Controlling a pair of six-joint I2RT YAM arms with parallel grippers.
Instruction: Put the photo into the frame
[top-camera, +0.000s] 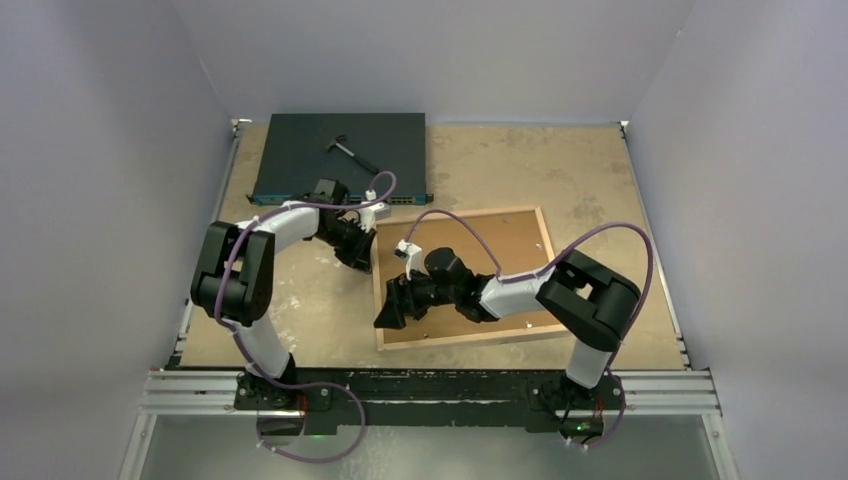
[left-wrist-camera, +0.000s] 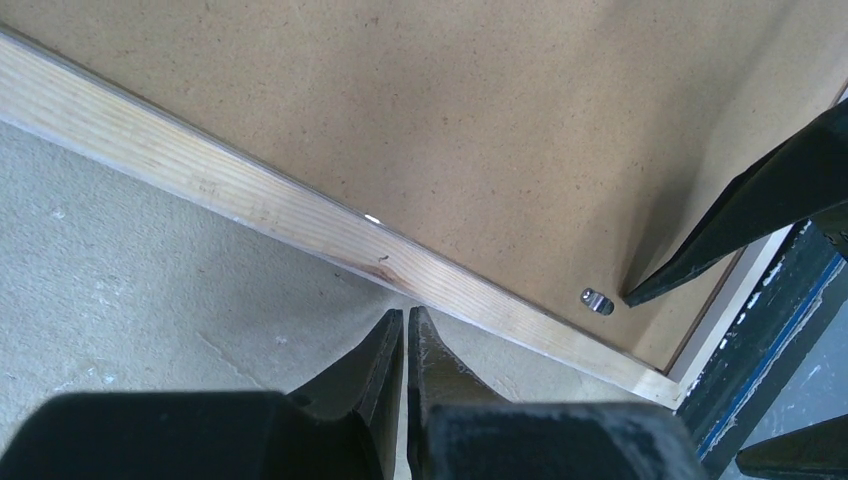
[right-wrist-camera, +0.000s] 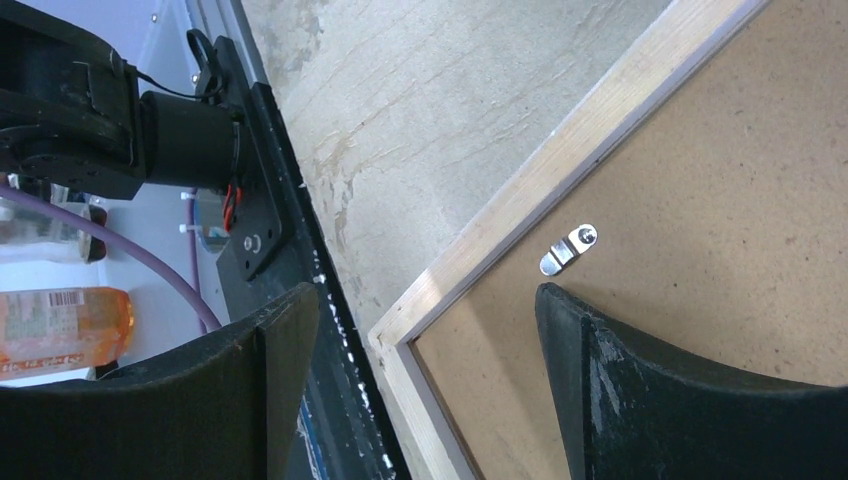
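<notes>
The right arm folds back from a raised elbow and reaches low across the near-left corner of the frame (top-camera: 470, 338). The right pincer (right-wrist-camera: 422, 300) is spread wide astride the rail. One fingertip is down on the brown backing board (top-camera: 500, 245), just beside a metal clip (right-wrist-camera: 567, 249), and the other hangs outside the frame.

The frame lies back-up on the worktop (top-camera: 320, 310), with the board inside its wood rim.

Farther along the frame's left rail, the left arm bends down. The left pincer (left-wrist-camera: 405, 325) is pressed together on nothing, its tips just beside the rail's outer edge.

A dark flat box (top-camera: 330, 155) sits beyond the frame's far-left corner.
</notes>
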